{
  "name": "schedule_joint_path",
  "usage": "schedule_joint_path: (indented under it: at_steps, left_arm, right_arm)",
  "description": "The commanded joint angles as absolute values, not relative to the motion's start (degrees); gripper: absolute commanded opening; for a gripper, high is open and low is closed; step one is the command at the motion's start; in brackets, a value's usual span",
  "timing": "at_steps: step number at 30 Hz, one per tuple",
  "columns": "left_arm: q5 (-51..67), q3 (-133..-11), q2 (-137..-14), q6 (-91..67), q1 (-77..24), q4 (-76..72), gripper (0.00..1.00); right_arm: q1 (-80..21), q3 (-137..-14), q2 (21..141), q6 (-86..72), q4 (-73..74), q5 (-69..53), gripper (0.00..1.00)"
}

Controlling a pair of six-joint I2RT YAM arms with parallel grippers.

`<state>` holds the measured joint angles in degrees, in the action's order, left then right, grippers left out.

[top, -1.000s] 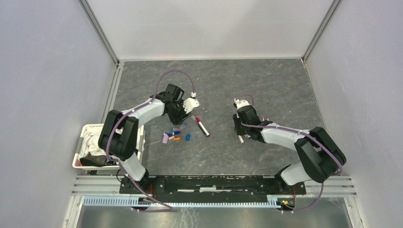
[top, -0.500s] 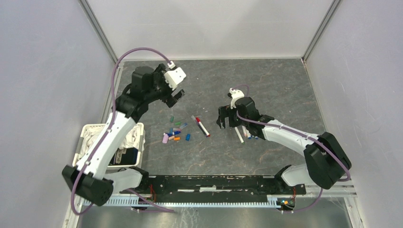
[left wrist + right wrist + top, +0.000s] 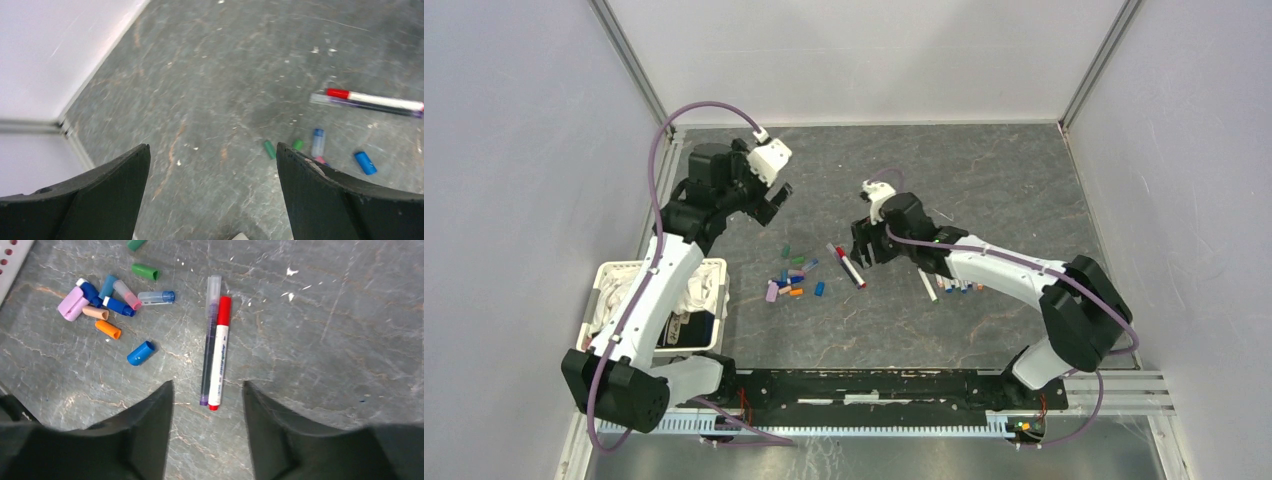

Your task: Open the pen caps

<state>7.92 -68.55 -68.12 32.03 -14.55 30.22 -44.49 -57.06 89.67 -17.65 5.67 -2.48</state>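
Two pens lie side by side and touching on the worktop [image 3: 325,340]: the red-capped pen [image 3: 218,360] and a dark pen [image 3: 207,350]. Both have their caps on. The right claw [image 3: 207,385] hangs over the tail end of the red-capped pen, jaws parted wide enough to take both barrels, with nothing in them. The left claw [image 3: 212,146] is high and well away from that pen, spread wide and empty too.

The red-capped pen has a white printed barrel, a red cap [image 3: 225,310] and a small red plug at its tail. Its neighbour is slim and dark with a clear cap [image 3: 213,290]. The loose caps [image 3: 107,300], in lilac, orange, blue and green, lie in a heap well off on the dark pen's side. A few white barrels [image 3: 929,285] lie on the opposite side.

These should be light, stiff and slick plastic, so they will likely roll or skid if nudged. The best hold looks to be mid-barrel on the red-capped pen, leaving the cap free for the other claw. The cap is probably a snug friction fit, so it wants a straight pull along the barrel. The touching dark pen could get pinched along with it.
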Motion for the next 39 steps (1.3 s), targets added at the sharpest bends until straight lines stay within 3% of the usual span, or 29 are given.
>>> schedule_joint_path:
  at_steps: [1, 5, 9, 12, 15, 21, 39]
  left_arm:
    - [3.2, -74.3, -70.5, 28.0, -14.1, 33.3, 1.0]
    - [2.6, -71.1, -67.0, 30.7, -14.1, 31.2, 1.0]
    - [2.1, -70.5, -64.8, 38.7, -14.1, 33.8, 1.0]
    - [-3.0, -71.0, -65.5, 41.5, -13.6, 35.6, 1.0]
    - [-0.8, -71.6, -65.0, 40.5, -12.4, 37.0, 1.0]
    - [0.7, -65.1, -63.7, 39.0, -11.4, 31.9, 1.0]
    - [8.0, -65.2, -70.9, 30.8, -11.3, 36.1, 0.99]
  right_arm:
    - [-46.6, -61.7, 96.5, -14.5, 12.7, 2.8, 0.48]
    - [-47.1, -62.0, 99.4, -14.2, 11.6, 3.0, 0.34]
    - [-47.2, -64.4, 102.4, -13.3, 12.9, 3.5, 0.32]
    - [-47.2, -65.3, 103.7, -13.2, 12.5, 2.9, 0.33]
    - [-47.2, -66.2, 105.0, -13.2, 12.4, 2.7, 0.34]
    - [-47.2, -68.1, 105.0, -13.1, 13.7, 4.7, 0.47]
    - [-47.6, -67.9, 106.7, -14.2, 12.4, -0.9, 0.45]
